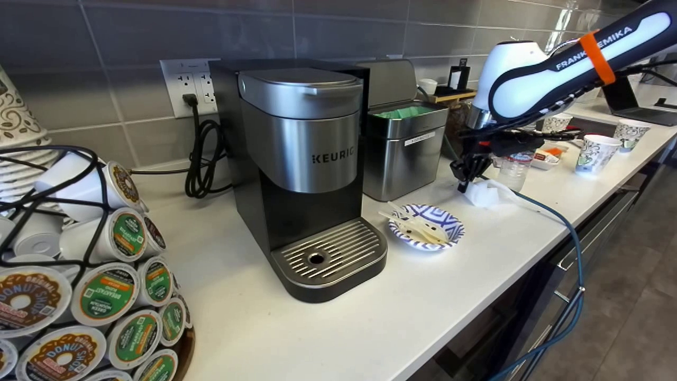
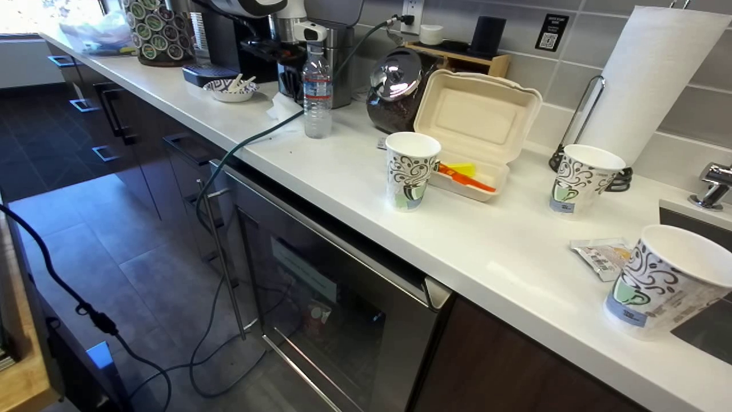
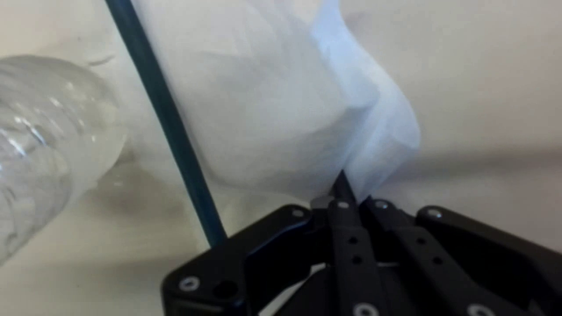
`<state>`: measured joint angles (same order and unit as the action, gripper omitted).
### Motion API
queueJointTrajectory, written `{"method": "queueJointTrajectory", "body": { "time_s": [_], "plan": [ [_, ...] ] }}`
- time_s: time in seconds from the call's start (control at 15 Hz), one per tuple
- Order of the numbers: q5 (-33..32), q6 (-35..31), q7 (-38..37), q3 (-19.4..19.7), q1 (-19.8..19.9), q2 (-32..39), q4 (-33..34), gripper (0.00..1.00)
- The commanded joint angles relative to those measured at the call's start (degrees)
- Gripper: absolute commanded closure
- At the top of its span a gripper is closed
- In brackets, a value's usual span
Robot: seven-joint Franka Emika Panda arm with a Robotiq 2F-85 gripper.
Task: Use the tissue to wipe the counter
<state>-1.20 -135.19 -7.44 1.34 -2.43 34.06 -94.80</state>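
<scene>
The white tissue [image 1: 482,194] is crumpled and bunched low at the white counter [image 1: 328,330], right of the patterned plate in that exterior view. It also shows in an exterior view [image 2: 284,107], partly hidden behind the bottle and cable. In the wrist view the tissue [image 3: 263,109] spreads out ahead of the fingers, with one fold pinched between the tips. My gripper [image 3: 356,197] is shut on this fold. In an exterior view the gripper [image 1: 465,182] points down close over the counter. How much of the tissue touches the counter I cannot tell.
A water bottle [image 2: 318,94] stands close beside the gripper. A blue-green cable [image 3: 167,118] runs between bottle and tissue and over the counter's front edge. The patterned plate [image 1: 452,225] with utensils, a coffee maker [image 1: 312,153], a steel bin [image 1: 404,153] and paper cups [image 2: 410,171] stand around.
</scene>
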Motion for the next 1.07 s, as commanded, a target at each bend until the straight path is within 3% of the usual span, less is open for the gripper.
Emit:
{"method": "queueJointTrajectory", "body": {
  "time_s": [0.0,0.47,0.73,1.0],
  "plan": [
    [-0.4,1.6,4.5,-1.4,0.1,4.1,6.5,1.00],
    [1.6,3.8,15.1,-7.2,0.5,7.2,11.0,1.00],
    [2.4,5.8,18.5,-9.6,0.4,6.2,8.5,1.00],
    [3.2,5.4,17.0,-9.4,0.6,4.0,4.1,1.00]
  ]
}}
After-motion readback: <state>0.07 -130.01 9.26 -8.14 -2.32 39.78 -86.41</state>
